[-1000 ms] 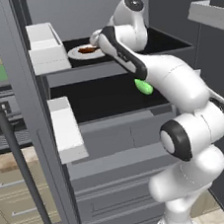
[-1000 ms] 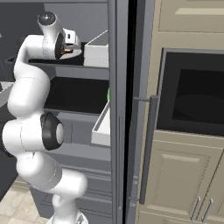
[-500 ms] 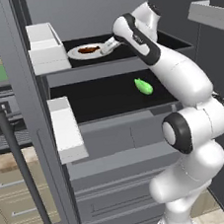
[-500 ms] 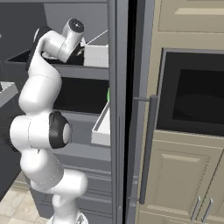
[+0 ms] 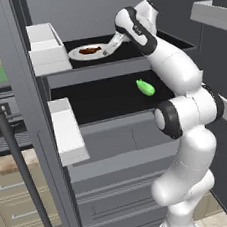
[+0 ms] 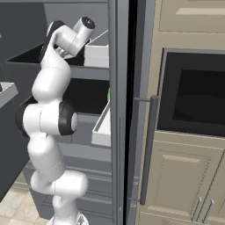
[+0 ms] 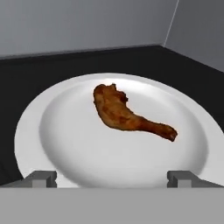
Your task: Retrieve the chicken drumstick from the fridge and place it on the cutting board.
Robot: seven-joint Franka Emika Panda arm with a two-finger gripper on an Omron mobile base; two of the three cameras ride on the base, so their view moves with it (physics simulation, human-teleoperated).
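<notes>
The arm (image 6: 48, 118) reaches up into the open fridge (image 6: 117, 110), beside a dark wall oven (image 6: 193, 103).

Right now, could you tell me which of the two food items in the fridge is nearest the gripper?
The chicken drumstick, reddish-brown, on the white plate on the upper shelf, directly before the open gripper; the green vegetable lies one shelf lower.

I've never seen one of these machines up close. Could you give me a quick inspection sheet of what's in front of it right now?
Surface: black upper shelf inside the open fridge.
Job's things: chicken drumstick lies on a round white plate on that shelf; cutting board nothing seen.
Clutter: small green vegetable on the shelf below; light grey door bins.
Grippers: gripper sits at the plate's near edge, jaws open wide, holding nothing, drumstick ahead of the fingertips.
Cables: nothing seen.
Surroundings: built-in oven and beige cabinets beside the fridge.
</notes>
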